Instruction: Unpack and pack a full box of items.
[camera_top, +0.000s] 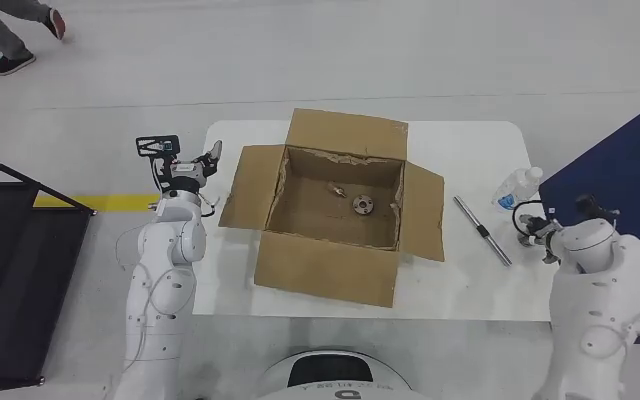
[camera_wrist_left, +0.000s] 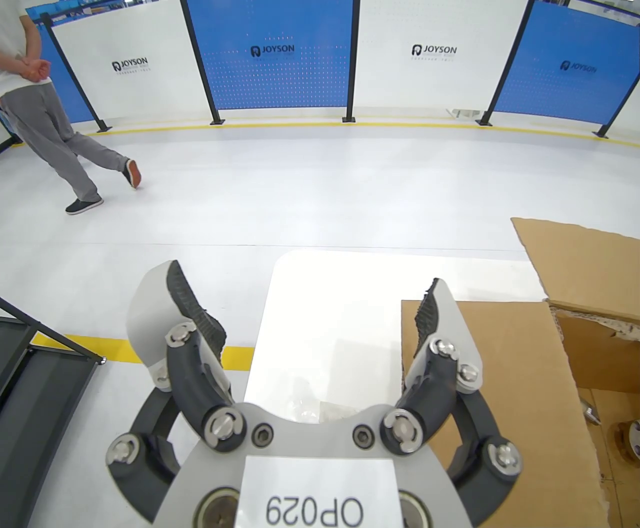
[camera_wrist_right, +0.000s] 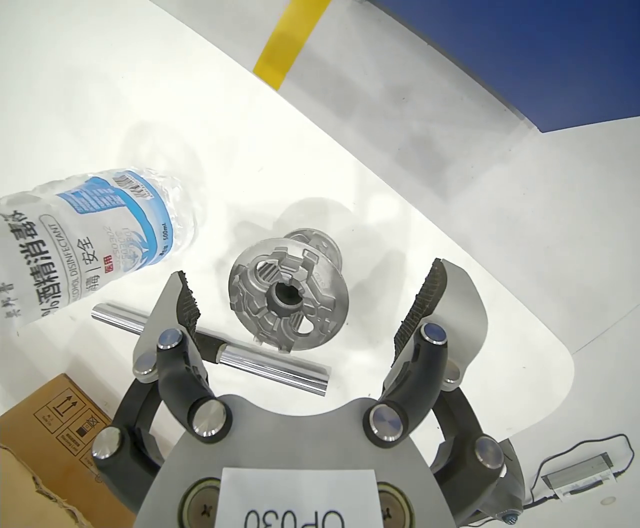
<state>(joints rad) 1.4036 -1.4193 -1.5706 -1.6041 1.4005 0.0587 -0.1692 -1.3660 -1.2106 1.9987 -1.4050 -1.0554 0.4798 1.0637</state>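
Standing open: both grippers, cardboard box mid-table

Top view: the cardboard box (camera_top: 300, 262) is seen at the middle of the white table (camera_top: 470, 290) with all four flaps folded outward. Two items are seen on its floor: a flanged metal part (camera_top: 362, 205) and, just beside it, a small metal piece (camera_top: 338, 190). A steel rod (camera_top: 483, 230) is laid on the table right of the box, with a disinfectant bottle (camera_top: 517, 187) near its far end. The left gripper (camera_top: 213, 151) is held at the table's left edge, apart from the box's left flap. The right gripper (camera_top: 528, 222) is placed at the right end, beside the rod and bottle.

Left wrist view: the left gripper (camera_wrist_left: 303, 274) is shown with fingers spread wide and nothing between them, above the table edge. The box flap (camera_wrist_left: 500, 375) is seen just beside one finger, and the flanged metal part (camera_wrist_left: 627, 440) is seen partly, inside the box.

Right wrist view: the right gripper (camera_wrist_right: 310, 272) is shown spread wide. A cast metal hub (camera_wrist_right: 290, 305) is seen on the table between the fingers, touched by neither. The steel rod (camera_wrist_right: 270, 362) is laid just beside the hub; the bottle (camera_wrist_right: 90, 240) is laid on its side. A box corner (camera_wrist_right: 50, 415) is seen near one finger.
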